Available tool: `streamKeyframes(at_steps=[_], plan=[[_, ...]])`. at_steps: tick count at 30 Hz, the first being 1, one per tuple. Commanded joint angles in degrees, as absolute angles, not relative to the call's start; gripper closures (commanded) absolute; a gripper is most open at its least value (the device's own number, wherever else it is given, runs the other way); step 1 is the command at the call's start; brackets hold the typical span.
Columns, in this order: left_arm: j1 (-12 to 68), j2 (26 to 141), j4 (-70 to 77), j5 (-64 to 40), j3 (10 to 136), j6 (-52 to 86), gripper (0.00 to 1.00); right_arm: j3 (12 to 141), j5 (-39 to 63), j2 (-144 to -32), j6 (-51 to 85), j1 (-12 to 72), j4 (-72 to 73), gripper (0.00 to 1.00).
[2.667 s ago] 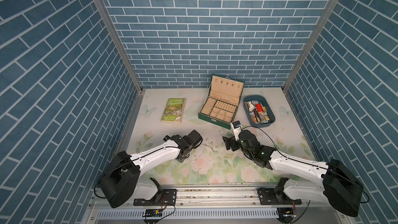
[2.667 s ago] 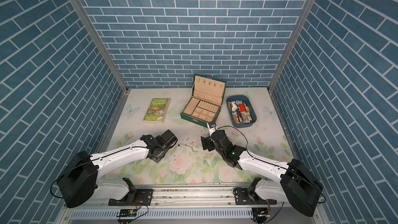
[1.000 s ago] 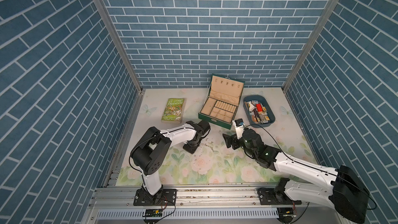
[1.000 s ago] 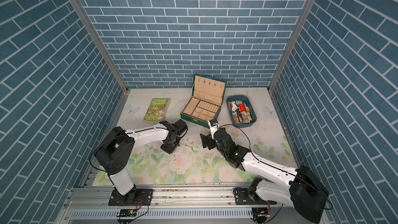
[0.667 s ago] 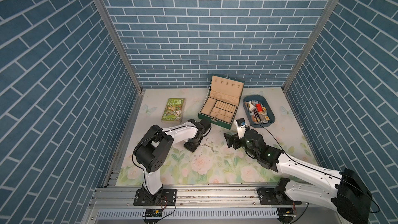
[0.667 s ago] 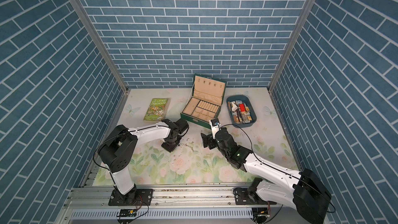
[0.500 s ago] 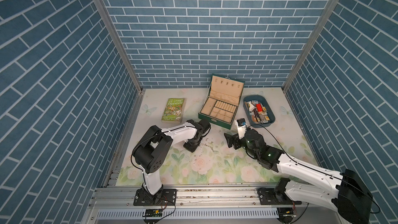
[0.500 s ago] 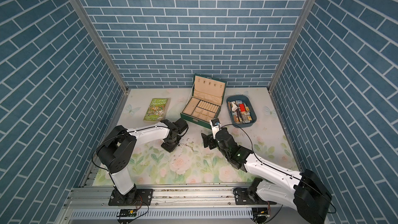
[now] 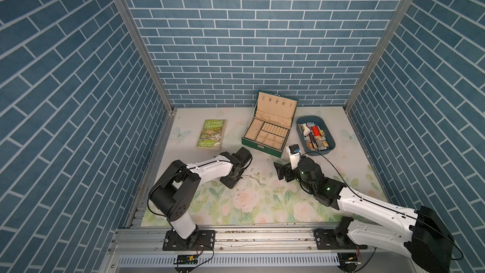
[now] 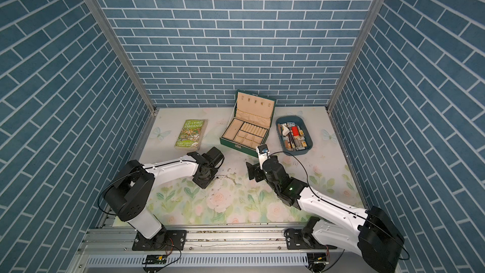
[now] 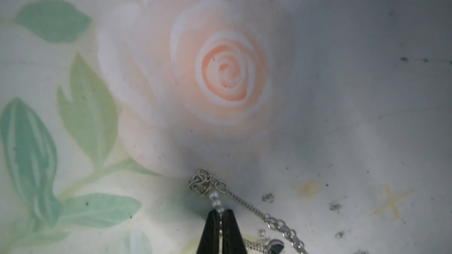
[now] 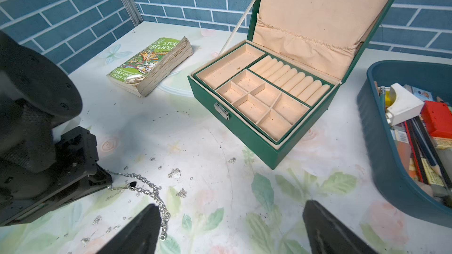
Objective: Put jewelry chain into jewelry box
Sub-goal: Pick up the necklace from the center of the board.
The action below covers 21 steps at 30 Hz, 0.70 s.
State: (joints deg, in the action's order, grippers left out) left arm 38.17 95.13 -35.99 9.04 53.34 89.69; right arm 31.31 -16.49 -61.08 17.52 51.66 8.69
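**Chain pinched at one end on the table, outside the open box**

In both top views the left gripper (image 9: 232, 179) is down on the flowered table (image 9: 262, 206), left of centre. The chain (image 9: 252, 178) trails from it to the right across the table top. The jewelry box (image 9: 259, 149) stands farther back with its lid up, well apart from the chain. A book (image 9: 212, 133) lies to the left of the box and a blue tray (image 9: 311, 119) of small items to its right. The right gripper (image 9: 280, 172) is just right of the chain and points left.

In the left wrist view the left gripper (image 11: 221, 213) has its two fingers pressed together, nipping a small pale bead piece at the chain's end. A knot of links (image 11: 200, 184) lies just past the tips. The rest of the chain (image 11: 276, 223) runs off beside the fingers, flat on the table.

In the right wrist view the right gripper (image 12: 231, 205) has its fingers spread wide and holds nothing. The chain (image 12: 146, 184) curves over the table from the left gripper (image 12: 97, 182) to beside one of those fingers. The box (image 12: 244, 138) stands open beyond it.
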Motion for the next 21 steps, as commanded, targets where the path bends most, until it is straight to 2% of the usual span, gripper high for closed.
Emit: streamKeyframes(at_steps=[1, 12, 21], plan=[[37.21, 92.31, -36.97, 18.45, 53.75, 78.80, 1.00, 31.14, -17.92, -60.86, 16.51, 51.88, 8.41, 0.05], [37.81, 80.61, -37.52, 33.66, 60.94, 48.67, 1.00, 30.30, -19.66, -58.84, 16.83, 51.87, 10.02, 0.05], [38.07, 68.25, -33.44, 33.14, 61.59, 31.89, 1.00, 30.47, -21.23, -58.58, 16.69, 51.86, 12.17, 0.05]])
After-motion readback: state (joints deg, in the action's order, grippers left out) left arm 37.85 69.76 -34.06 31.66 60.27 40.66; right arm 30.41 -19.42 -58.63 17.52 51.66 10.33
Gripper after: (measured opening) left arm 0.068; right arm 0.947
